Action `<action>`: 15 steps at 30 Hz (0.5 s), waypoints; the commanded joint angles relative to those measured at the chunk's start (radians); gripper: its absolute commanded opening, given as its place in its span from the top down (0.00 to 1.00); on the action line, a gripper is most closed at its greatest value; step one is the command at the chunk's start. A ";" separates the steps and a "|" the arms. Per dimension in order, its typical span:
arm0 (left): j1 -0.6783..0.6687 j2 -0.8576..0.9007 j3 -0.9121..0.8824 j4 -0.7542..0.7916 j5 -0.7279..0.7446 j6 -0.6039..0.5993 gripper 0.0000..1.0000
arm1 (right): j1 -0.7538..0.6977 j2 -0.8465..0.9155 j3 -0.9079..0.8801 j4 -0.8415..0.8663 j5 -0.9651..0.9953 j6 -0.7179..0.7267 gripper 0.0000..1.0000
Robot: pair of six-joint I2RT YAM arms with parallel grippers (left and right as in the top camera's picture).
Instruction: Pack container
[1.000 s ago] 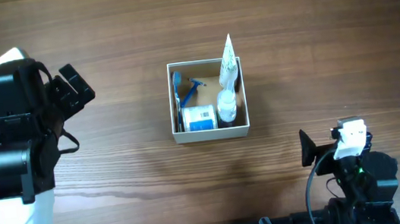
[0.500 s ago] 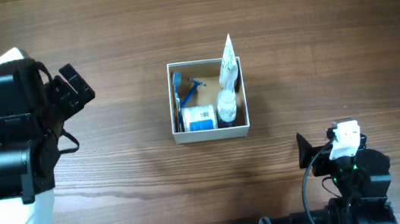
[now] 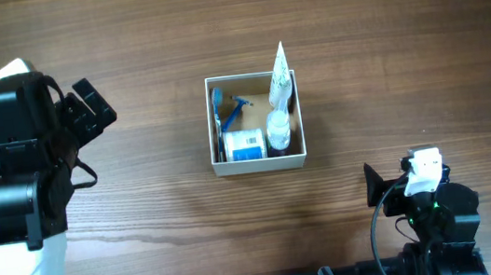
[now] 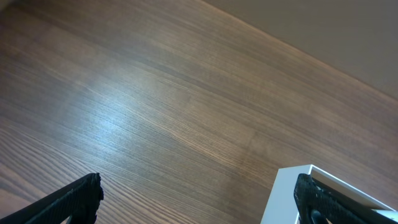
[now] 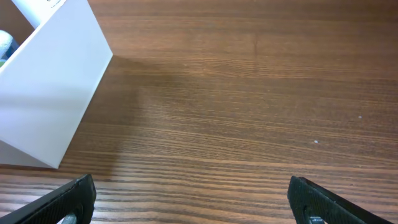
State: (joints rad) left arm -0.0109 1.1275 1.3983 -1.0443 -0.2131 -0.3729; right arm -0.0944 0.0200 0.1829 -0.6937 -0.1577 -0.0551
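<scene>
Container (image 3: 260, 163): square, open top, thin white walls. It stands flat on the wooden surface (image 3: 382, 27), about mid-surface.

Contents, overhead view:
- White tube (image 3: 280, 67) in the container's far right corner, leaning, with its tip sticking up past the rim.
- Blue razor (image 3: 236, 108) on the floor toward the far left.
- Small white bottle (image 3: 277, 130) against the right wall.
- Blue-and-white labelled item (image 3: 246, 144) along the near wall. I cannot tell what kind of item it is.
- Thin blue piece along the left wall, too small to identify.

Left tool (image 4: 198, 200): well apart from the container, off its left wall. Fingers are spread wide with only bare surface between them, and nothing is gripped. In the left wrist view a white corner of the container shows just beside one fingertip. They do not touch.

Right tool (image 5: 193, 200): off the container's near right corner, toward the robot's side and apart from it. Fingers are spread wide and nothing is held. In the right wrist view the container's white outer wall fills the left part, with bare wood grain between the two fingertips.
</scene>
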 commanded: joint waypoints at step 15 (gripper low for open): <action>0.008 -0.524 -0.425 0.144 -0.064 0.028 0.00 | 0.003 -0.016 -0.008 0.005 -0.027 -0.013 0.00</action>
State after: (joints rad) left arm -0.0097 0.7399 1.1412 -0.9276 -0.2623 -0.3573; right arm -0.0944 0.0196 0.1825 -0.6933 -0.1585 -0.0555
